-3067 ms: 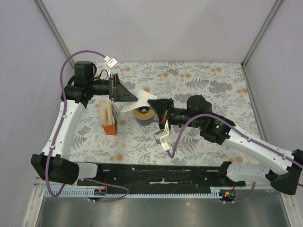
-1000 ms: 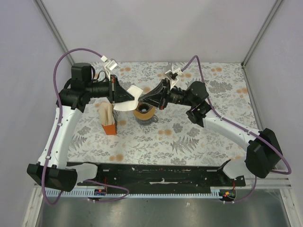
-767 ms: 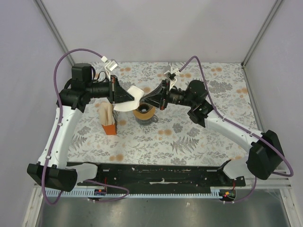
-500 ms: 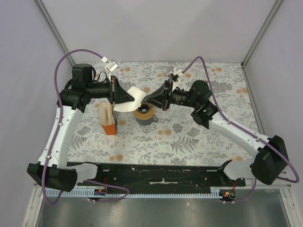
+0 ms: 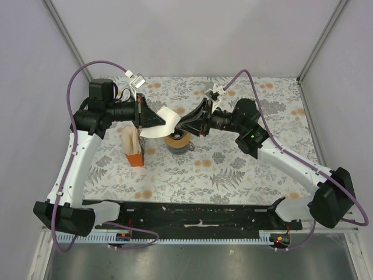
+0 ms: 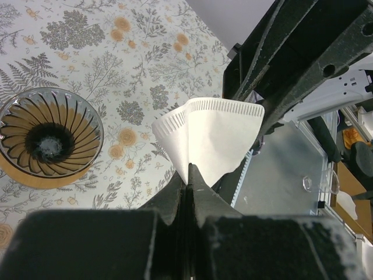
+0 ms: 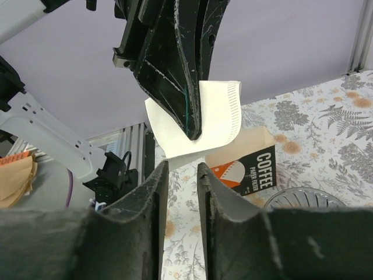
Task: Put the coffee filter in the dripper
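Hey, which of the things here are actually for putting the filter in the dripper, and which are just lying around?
For the job: coffee filter, pinched in the left hand; dripper; right hand, close to the filter.
Just lying about: orange filter packet; floral table cover.

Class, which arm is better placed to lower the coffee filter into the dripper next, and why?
Left. The left tool pinches the coffee filter close to the dripper; the right tool has its jaws parted and grips nothing.
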### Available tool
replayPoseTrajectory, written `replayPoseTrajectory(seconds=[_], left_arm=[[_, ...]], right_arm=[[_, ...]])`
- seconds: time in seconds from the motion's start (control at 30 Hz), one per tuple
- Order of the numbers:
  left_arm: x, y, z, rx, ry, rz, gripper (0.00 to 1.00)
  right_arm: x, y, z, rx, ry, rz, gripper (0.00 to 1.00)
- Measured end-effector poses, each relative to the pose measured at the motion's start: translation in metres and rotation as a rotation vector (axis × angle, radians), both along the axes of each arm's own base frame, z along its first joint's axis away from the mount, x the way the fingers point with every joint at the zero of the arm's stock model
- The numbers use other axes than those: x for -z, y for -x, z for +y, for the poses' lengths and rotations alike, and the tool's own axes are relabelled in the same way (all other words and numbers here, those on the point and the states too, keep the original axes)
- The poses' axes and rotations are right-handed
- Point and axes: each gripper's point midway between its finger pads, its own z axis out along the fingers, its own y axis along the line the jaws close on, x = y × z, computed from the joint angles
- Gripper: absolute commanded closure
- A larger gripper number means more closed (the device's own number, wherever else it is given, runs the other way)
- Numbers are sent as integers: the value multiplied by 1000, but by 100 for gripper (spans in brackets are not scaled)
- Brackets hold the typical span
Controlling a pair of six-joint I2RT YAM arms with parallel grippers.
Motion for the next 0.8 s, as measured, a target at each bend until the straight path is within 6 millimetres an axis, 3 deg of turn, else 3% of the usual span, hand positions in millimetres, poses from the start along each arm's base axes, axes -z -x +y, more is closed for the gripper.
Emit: replayPoseTrajectory(seconds=[0.13,0.4,0.47,0.57,0.63,0.7,0.8], left_arm=[[0,0,0,0,-1,-1,98],[1,-1,0,0,-3,-4,98],[1,-1,0,1,-4,-7,98],[1,-1,0,2,-5,-10,98],[1,-1,0,3,-6,-14,98],[1,-1,0,4,-6,-15,98],[1,-1,0,4,-7,-16,98]], right_arm=[[2,3,-1,-19,6,8,36],[-7,11,5,-88,-43,74,36],[-5,5,10,-92,-55,115,45],[2,-4,18,-87,-58,177,77],[6,-10,22,-83,-60,217,92],[9,-13,25,-82,-60,250,100],[11,-15,25,-78,-58,271,100]])
